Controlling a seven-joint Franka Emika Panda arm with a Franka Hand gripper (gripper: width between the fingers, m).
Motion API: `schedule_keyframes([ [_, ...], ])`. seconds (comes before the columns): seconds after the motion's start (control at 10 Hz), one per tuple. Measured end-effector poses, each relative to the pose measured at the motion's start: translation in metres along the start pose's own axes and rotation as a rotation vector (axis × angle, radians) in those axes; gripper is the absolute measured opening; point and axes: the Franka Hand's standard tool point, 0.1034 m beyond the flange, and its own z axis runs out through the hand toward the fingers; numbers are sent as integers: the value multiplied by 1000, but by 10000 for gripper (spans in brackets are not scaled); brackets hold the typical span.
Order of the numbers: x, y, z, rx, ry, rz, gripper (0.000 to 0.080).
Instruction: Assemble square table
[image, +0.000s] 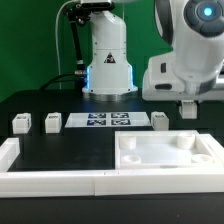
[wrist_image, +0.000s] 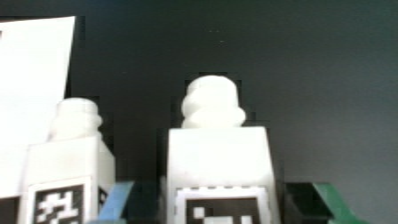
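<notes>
We find the square slab (image: 150, 160) lying flat on the black desk (image: 60, 145), near side, toward the exterior view's right. Its raised rim faces up and its edges run about square to the desk's near edge.

Three leg blocks stand in a row farther back. Two (image: 20, 123) (image: 52, 122) are at the exterior view's left and one (image: 160, 121) is just right of the marker board (image: 100, 121). White rails (image: 50, 183) line the left and near edges of the desk.

The claw (image: 189, 110) hangs over the slab's far right corner, tilted well away from straight down.

In the wrist view, a middle leg block (wrist_image: 222, 165) sits between the claw's fingers (wrist_image: 119, 200). Its long axis runs from a tagged end to a rounded peg end. A second block (wrist_image: 63, 160) lies parallel just beside it, outside one finger.

A dark gap shows on each side of the middle block, but the fingers are closed on it.
</notes>
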Motion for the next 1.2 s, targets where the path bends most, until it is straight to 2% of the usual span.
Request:
schedule_keyframes([
  [0.2, 3, 0, 4, 0, 3, 1, 290],
  [0.3, 9, -3, 0, 9, 82, -2, 290],
  [0.5, 20, 1, 2, 26, 221, -11, 290],
  [0.6, 23, 1, -10, 33, 268, -12, 290],
  [0.7, 21, 2, -28, 43, 319, -13, 290],
  [1.0, 10, -1, -72, 64, 415, -20, 290],
  [1.2, 10, -5, -92, 85, 536, -8, 290],
])
